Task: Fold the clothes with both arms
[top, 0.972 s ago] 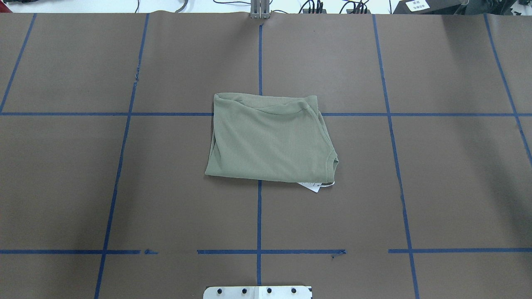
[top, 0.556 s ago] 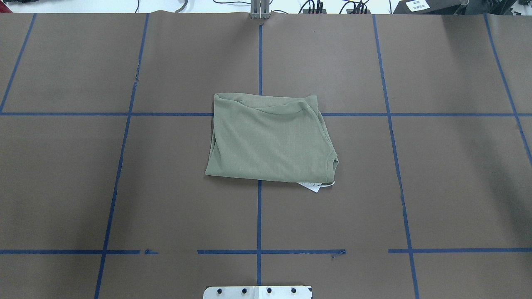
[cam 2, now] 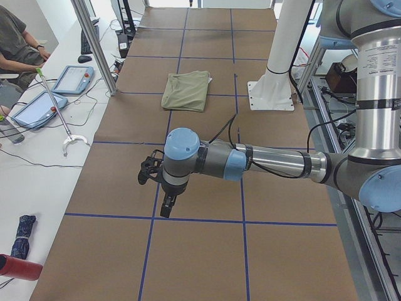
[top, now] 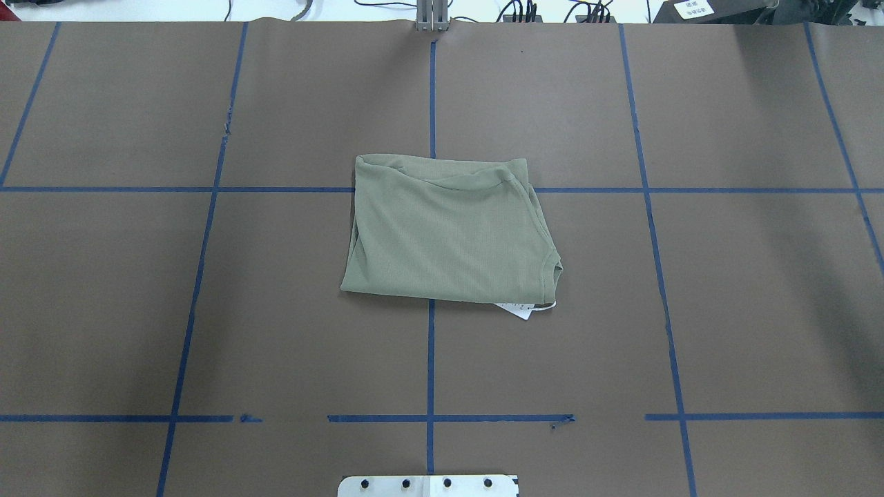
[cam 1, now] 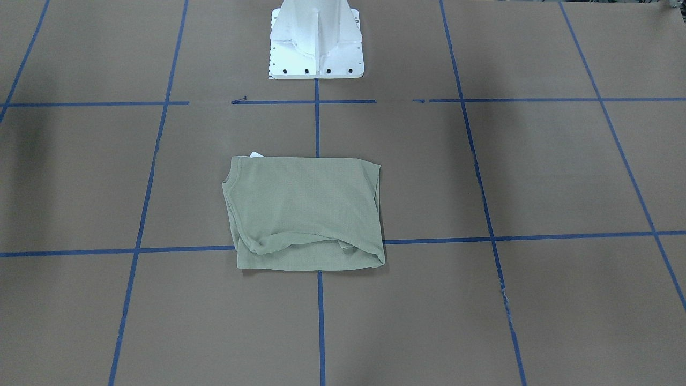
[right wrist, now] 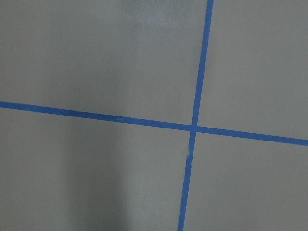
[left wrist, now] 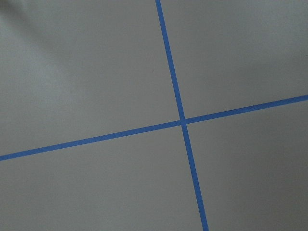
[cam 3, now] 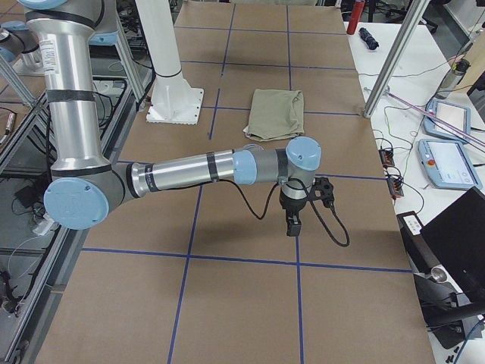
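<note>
The folded shirt (top: 449, 231) lies central on the table (top: 207, 310), well apart from the left gripper (cam 2: 166, 209) and right gripper (cam 3: 292, 229), whose grip, released or clenched, I cannot tell.

**A shirt in the middle, an arm out at each end**

The shirt (top: 449, 231) lies on the table (top: 725, 310), in the middle, on top of a spot where two tape lines (top: 431, 359) cross. The stand (cam 1: 316, 40) sits at the robot's edge, in line with the shirt and well apart from it. A tag (top: 523, 310) pokes out from under the shirt's corner nearest the stand, on the robot's right. The left gripper (cam 2: 168, 205) hangs over the table's left end and the right gripper (cam 3: 292, 225) over its right end, both well apart from the shirt.
</note>
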Robot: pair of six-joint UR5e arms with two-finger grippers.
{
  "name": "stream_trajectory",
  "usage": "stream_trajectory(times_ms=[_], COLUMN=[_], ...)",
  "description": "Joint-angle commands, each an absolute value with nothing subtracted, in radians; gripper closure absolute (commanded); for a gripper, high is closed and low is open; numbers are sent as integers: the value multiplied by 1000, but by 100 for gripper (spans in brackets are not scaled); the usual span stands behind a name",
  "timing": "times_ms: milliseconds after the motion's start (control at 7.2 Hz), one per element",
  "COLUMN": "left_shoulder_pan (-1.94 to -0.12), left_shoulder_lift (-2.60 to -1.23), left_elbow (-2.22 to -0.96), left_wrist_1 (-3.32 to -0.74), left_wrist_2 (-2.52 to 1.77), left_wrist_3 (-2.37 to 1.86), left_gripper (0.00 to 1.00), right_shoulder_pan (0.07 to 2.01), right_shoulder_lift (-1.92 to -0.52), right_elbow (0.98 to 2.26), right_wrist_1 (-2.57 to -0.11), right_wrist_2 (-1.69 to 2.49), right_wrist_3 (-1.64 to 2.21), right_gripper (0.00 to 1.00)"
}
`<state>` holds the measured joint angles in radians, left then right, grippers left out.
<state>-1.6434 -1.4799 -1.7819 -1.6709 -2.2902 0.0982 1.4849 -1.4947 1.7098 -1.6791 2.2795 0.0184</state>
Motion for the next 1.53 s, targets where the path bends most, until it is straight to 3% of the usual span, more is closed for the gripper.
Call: stream_trajectory(times_ms=[0, 1389], left_shoulder_pan=[-1644, -1644], left_shoulder_lift=[-1480, -1479], left_elbow=[-1782, -1776], left_wrist_1=[-1669, -1664], left_wrist_2=[-2290, -2338], left_wrist_3=[98, 98], left_gripper=[0, 0], right_shoulder_pan=[1485, 1486], right_shoulder_lift=[-1496, -1503], right_elbow=[1715, 1710], right_wrist_1=[-1678, -1684], right_wrist_2=[2281, 2286], right_wrist_3=[18, 20], right_gripper=[0, 0])
